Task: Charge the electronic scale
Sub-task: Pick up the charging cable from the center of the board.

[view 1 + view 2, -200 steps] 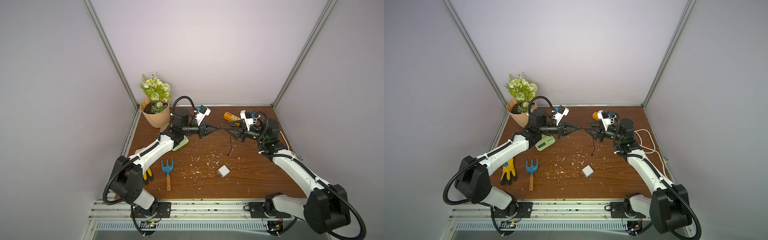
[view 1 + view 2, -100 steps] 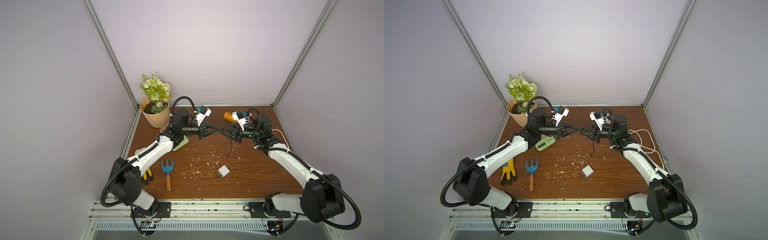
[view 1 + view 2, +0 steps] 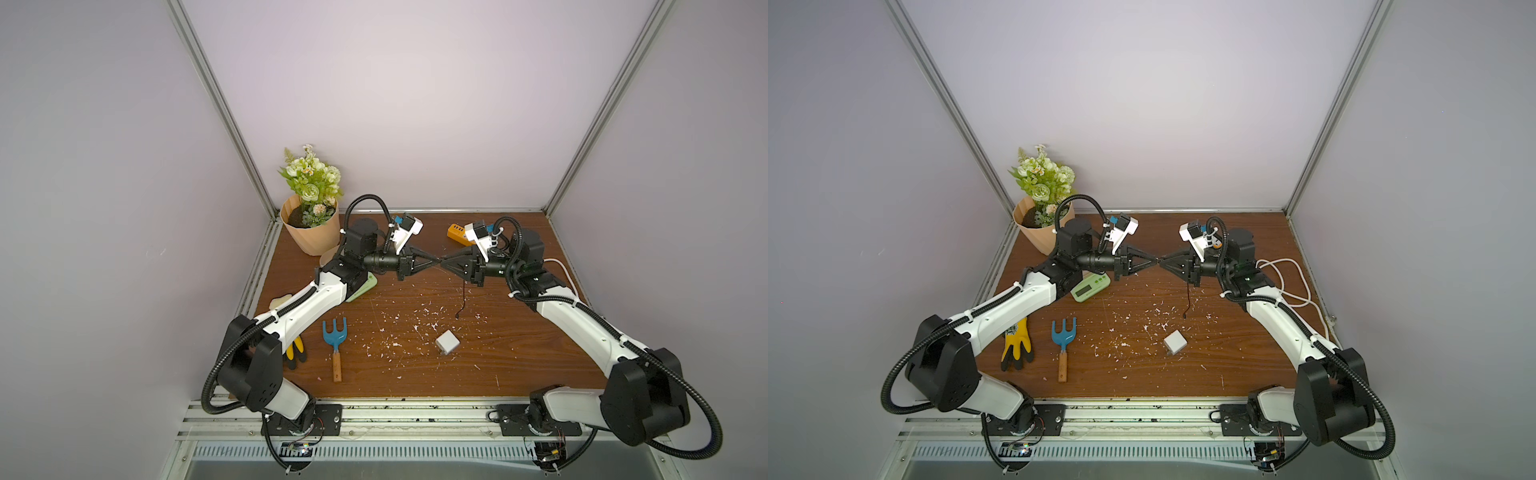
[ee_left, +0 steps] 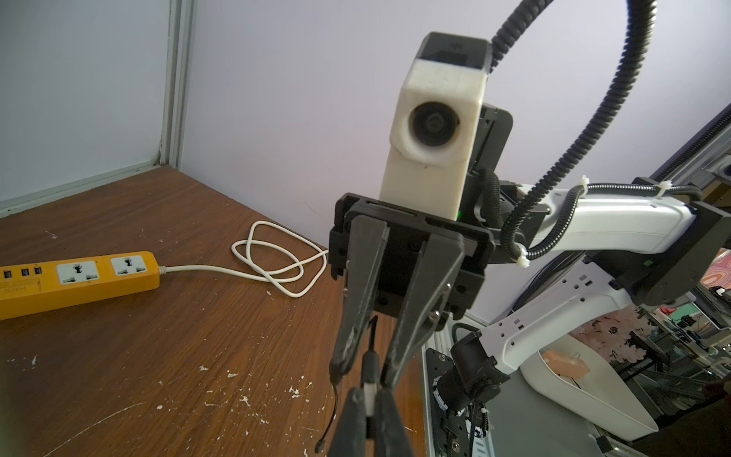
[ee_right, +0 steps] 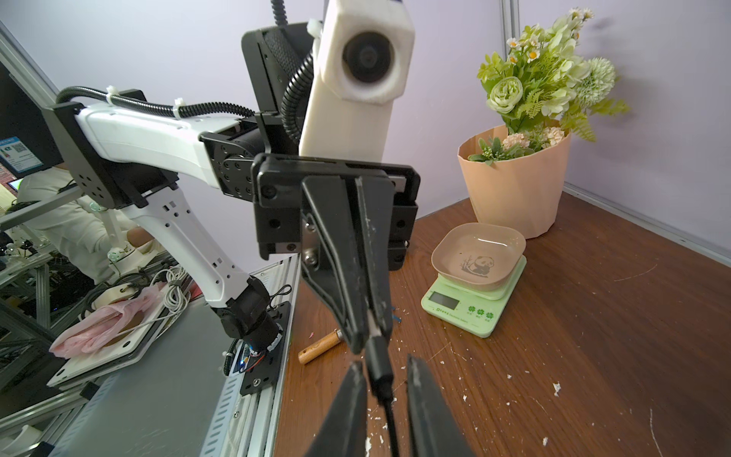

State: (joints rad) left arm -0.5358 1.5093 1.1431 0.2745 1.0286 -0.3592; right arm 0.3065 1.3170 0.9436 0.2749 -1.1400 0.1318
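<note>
Left tool (image 4: 370,393) | clamps cable plug (image 4: 370,366) | right tool (image 5: 384,363) | jaws flank plug, apart

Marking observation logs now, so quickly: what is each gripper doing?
Left gripper: jaws shut on the black cable's plug.
Right gripper: jaws open, straddling that plug, not yet gripping it.

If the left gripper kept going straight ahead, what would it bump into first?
Probably the right gripper: it faces the left gripper tip to tip, nearly touching, with the black cable plug between them.
</note>
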